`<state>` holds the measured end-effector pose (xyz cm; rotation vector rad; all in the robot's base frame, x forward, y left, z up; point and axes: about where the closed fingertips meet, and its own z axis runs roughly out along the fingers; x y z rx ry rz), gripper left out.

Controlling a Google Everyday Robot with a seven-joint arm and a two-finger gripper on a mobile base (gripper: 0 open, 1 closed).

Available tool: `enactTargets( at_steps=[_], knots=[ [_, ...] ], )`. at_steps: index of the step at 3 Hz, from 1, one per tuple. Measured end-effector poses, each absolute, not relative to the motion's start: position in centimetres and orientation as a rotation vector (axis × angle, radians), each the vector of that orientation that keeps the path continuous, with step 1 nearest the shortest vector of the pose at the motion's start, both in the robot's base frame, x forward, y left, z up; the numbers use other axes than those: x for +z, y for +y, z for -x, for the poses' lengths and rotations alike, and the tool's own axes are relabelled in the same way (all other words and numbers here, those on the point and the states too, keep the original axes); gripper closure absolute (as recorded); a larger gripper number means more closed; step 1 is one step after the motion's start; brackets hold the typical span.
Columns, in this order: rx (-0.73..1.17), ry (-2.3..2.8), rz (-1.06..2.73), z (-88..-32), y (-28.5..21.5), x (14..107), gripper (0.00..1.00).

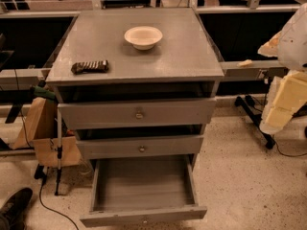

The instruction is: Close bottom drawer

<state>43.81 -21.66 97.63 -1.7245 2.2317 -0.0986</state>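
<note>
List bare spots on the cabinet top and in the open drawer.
Cabinet top: bare front-right, between bowl and the front edge, right of the dark wrapper. Bottom drawer: whole box floor bare. Tightest: front-left corner by the wrapper. Gripper sits right of the cabinet, clear of both.

— The bottom drawer (144,190), low and left of the gripper (285,104)?
— Grey wood, matt, plank grain showing inside. The gripper itself, at the right edge, looks like smooth pale plastic.
— The bowl (143,36), up and left of it?
— Cream, smooth, faintly glossy.
— Beneath the gripper?
— Speckled floor (240,176), stone-like, slightly polished. Far left, a matt brown paper bag (36,121).
</note>
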Motion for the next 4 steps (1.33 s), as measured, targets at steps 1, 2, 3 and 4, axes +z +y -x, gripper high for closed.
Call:
enactTargets(
  at_steps=[1, 2, 3, 4],
  knots=[
    [-0.098, 2.232, 1.724, -43.8, -21.7, 97.6, 0.00],
    [-0.071, 2.212, 1.717, -43.9, -21.4, 97.1, 0.00],
    [0.011, 2.181, 1.690, -43.6, -20.4, 93.5, 0.00],
    [0.182, 2.169, 1.650, -43.4, -18.5, 85.1, 0.00]
  ],
)
